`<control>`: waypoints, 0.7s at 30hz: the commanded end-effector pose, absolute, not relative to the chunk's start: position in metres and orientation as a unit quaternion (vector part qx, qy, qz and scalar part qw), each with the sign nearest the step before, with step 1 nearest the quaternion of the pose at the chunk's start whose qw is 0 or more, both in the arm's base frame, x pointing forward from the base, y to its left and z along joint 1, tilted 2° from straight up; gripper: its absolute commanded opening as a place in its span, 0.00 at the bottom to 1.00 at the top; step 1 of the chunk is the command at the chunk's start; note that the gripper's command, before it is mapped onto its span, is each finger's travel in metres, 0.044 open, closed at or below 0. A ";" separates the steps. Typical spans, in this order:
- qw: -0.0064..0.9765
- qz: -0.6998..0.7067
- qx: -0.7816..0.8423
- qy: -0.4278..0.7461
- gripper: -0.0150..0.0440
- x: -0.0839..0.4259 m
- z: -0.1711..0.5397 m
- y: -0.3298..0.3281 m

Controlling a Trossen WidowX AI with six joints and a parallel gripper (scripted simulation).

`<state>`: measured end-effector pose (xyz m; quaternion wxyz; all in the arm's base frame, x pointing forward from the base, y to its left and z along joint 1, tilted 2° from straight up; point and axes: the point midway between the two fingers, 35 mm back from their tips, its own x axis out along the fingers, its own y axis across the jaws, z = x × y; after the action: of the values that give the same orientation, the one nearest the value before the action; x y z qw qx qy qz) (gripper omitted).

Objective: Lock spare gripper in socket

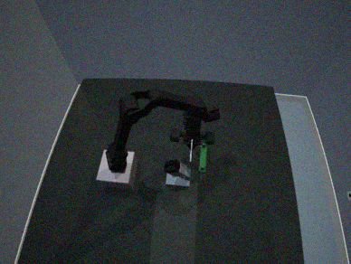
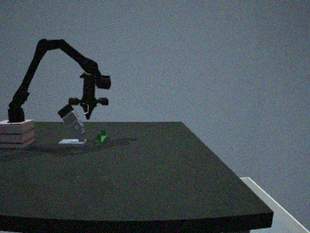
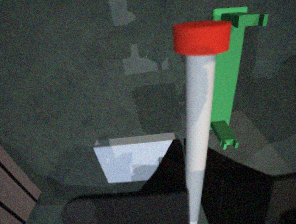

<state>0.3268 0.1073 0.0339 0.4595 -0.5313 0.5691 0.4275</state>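
Observation:
The lock pin (image 1: 191,151) (image 3: 199,100) has a white shaft and a red head. My gripper (image 2: 88,116) (image 3: 181,145) is shut on it and holds it above the table, clear of the mount. The mount has a pale base plate (image 1: 177,182) (image 2: 67,142) (image 3: 129,164) and a tilted grey post (image 2: 76,120) with a dark head (image 1: 172,166) (image 2: 65,112). My gripper is to the right of that head in the exterior view. A green piece (image 1: 203,157) (image 2: 101,137) (image 3: 226,82), a bar with a forked arm at each end, lies beyond the mount; it is the rest for the pin. The socket opening cannot be made out.
The arm stands on a pale, layered block (image 1: 108,174) (image 2: 16,135) (image 3: 15,185) to the mount's left. The dark table (image 1: 244,217) (image 2: 140,179) ends at its right edge, with a pale blue surface (image 1: 312,181) beyond and below it.

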 end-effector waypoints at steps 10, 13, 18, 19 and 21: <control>0.460 0.430 -0.530 0.568 0.25 0.303 0.031 0.109; 0.460 0.430 -0.530 0.568 0.25 0.304 0.019 0.110; 0.460 0.430 -0.529 0.569 0.25 0.303 -0.009 0.111; 0.460 0.430 -0.529 0.569 0.25 0.303 -0.012 0.111; 0.460 0.430 -0.529 0.569 0.25 0.303 -0.014 0.111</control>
<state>0.3041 0.1107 -0.0052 0.4575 -0.5313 0.5680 0.4310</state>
